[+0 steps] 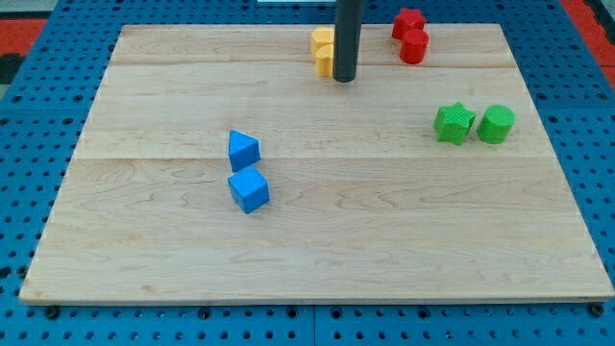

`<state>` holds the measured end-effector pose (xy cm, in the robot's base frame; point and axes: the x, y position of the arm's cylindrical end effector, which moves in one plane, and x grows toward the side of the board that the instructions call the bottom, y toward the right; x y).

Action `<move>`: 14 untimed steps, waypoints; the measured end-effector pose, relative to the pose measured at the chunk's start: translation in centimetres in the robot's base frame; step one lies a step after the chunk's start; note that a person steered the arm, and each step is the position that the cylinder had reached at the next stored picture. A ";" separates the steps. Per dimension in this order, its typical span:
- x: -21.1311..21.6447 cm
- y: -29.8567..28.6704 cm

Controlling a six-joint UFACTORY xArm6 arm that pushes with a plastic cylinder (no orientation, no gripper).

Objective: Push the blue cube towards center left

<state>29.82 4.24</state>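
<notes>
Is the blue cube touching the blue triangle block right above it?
Cannot tell. In the camera view the blue cube sits directly below the blue triangular block; their edges meet with no visible gap, but contact isn't plain.

Around the blue cube [249, 189] on the pale wooden table [144, 250], open board lies toward the view's left, right and bottom. A blue triangular block [243, 150] stands just beside it toward the view's top. Well apart from the cube, yellow blocks [324, 51], red blocks [410, 36], a green star-shaped block [454, 123] and a green cylinder [497, 124] crowd the top and right.
</notes>
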 end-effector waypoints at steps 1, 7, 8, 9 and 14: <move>-0.7 -1.1; 3.5 2.7; 3.5 3.3; 3.6 3.3; 7.9 0.7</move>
<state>37.69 4.95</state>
